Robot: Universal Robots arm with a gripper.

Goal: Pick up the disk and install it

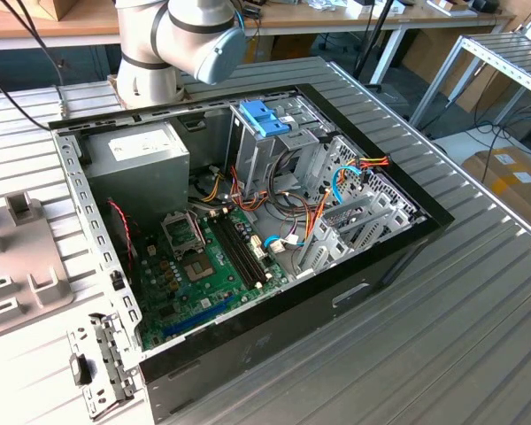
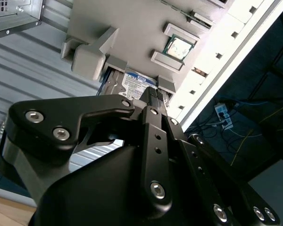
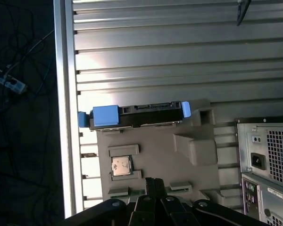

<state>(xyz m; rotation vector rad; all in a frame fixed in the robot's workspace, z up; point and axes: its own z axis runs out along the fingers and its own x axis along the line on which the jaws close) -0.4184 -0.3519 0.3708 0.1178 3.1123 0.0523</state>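
The disk [image 3: 141, 115] is a dark drive in a bright blue carrier with a blue end tab [image 3: 105, 115]. It stands on its edge in a slot of a grey fixture tray [image 3: 155, 146] outside the computer case. The second wrist view shows its labelled face [image 2: 134, 82] just beyond my fingertips. My gripper [image 3: 154, 181] hangs above the tray, apart from the disk, its fingers together and holding nothing. In the second wrist view the gripper [image 2: 153, 96] points toward the disk's slot.
A processor chip [image 3: 121, 165] lies in a recess of the same tray. The open computer case [image 1: 248, 221] holds a motherboard, cables, a grey power-supply box [image 1: 146, 155] and a light-blue latch block [image 1: 265, 115]. The table's edge [image 3: 66, 117] runs beside the tray.
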